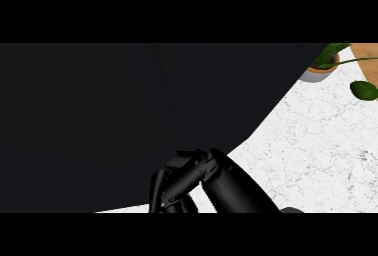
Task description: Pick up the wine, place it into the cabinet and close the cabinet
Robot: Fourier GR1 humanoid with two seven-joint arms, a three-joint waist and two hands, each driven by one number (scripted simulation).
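Note:
A large dark cabinet (111, 125) fills most of the head view, from the left edge past the middle. Its lower right edge slants across the white counter (325, 150). My right hand (184, 177) shows black at the bottom centre, at the cabinet's lower edge. Its fingers (168, 192) are bent, lie against the dark surface and hold nothing. Its dark forearm (236, 192) comes up from the lower edge, right of centre. No wine bottle is visible. My left hand does not show.
A potted plant (319, 70) with green leaves stands at the top right on the counter. A wooden surface (365, 50) lies behind it in the corner. White speckled counter spreads across the right side.

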